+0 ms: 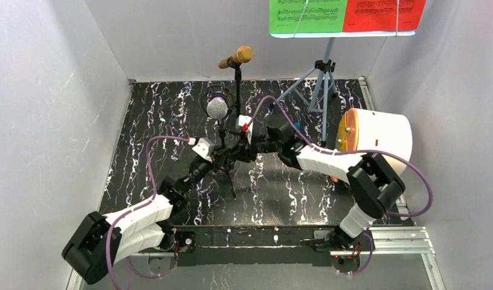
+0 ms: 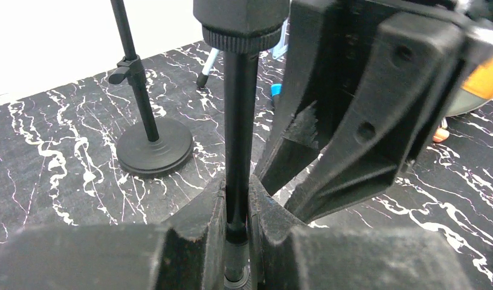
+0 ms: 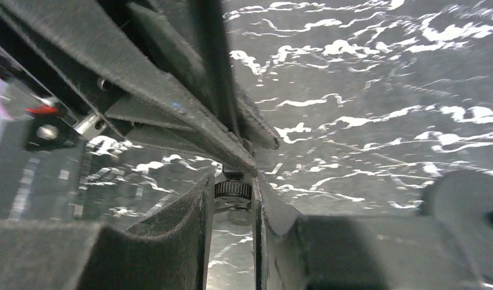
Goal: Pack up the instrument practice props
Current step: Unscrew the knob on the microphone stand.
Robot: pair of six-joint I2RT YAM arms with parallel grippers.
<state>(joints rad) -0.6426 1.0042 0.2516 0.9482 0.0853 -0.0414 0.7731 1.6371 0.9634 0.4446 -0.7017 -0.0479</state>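
Note:
The purple glitter microphone (image 1: 217, 107) sits on a thin black mic mount (image 2: 240, 121). My left gripper (image 1: 226, 154) (image 2: 237, 188) is shut on that mount's pole. My right gripper (image 1: 252, 147) (image 3: 232, 188) is shut on the same mount at its knurled collar (image 3: 233, 190), right beside the left fingers. The gold microphone (image 1: 237, 57) stands on a second mount with a round base (image 2: 153, 146) behind. The pale blue music rack (image 1: 319, 81) stands at the back right on tripod legs, holding the green score sheet (image 1: 306, 16) and the red score sheet (image 1: 384, 14).
A white drum-shaped container with an orange face (image 1: 377, 136) lies at the right, close to the right arm. White walls close in the black marbled table (image 1: 153, 121) on three sides. A metal rail (image 1: 377, 237) runs along the near edge.

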